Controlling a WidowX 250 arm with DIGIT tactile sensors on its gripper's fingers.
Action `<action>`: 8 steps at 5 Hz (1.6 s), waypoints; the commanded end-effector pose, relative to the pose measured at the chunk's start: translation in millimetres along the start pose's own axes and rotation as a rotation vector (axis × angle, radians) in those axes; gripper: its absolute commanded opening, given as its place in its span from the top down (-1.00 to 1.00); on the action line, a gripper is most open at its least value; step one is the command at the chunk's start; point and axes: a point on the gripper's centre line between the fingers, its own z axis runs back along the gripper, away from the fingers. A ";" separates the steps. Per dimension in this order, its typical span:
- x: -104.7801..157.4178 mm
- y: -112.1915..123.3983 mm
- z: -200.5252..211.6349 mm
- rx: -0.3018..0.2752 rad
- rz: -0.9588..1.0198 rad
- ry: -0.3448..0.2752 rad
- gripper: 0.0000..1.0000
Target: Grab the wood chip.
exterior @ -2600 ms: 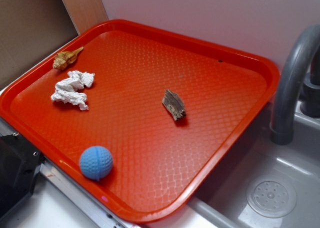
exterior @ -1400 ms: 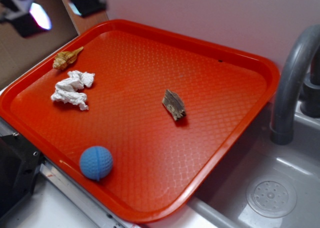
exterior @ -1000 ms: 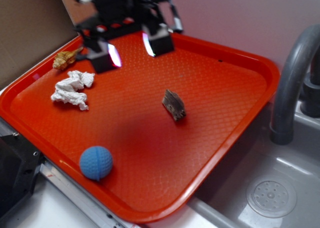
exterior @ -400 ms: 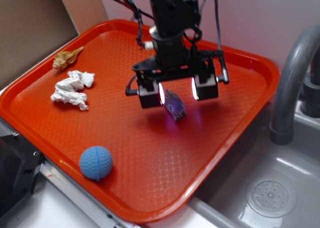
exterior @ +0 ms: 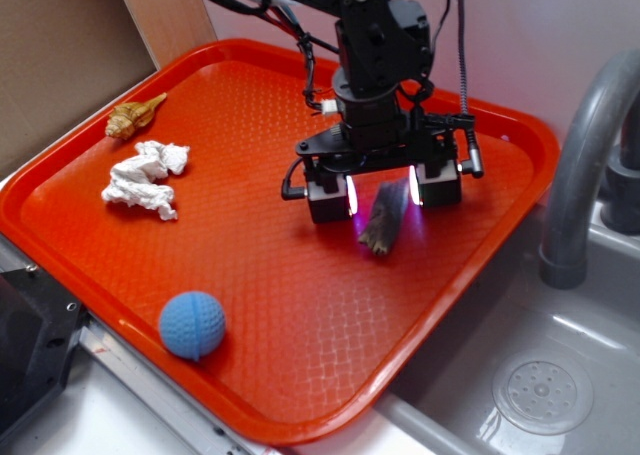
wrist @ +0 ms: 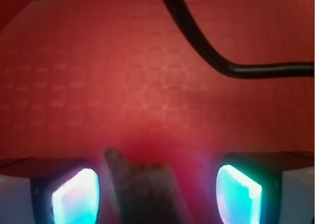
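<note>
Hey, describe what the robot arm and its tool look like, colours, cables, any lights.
The arm is black, blocky at the wrist, with black and grey cables looping around it. The tool has a black crossbar carrying two black, boxy fingers with pale grey tops, whose inner pads glow pink-violet in the exterior view and cyan-white in the wrist view. A thick black cable crosses the wrist view.

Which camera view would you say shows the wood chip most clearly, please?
The exterior view: the wood chip shows sharp with streaky grain, tilted between the open gripper fingers on the orange tray. The wrist view shows only a blurred dark shape at the bottom edge, between the lit pads.
</note>
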 end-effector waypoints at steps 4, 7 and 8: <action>21.7 34.2 66.9 -0.071 -0.168 -0.005 1.00; 61.1 90.1 173.9 -0.105 -0.538 -0.058 1.00; 66.7 113.0 194.4 -0.101 -0.501 -0.071 1.00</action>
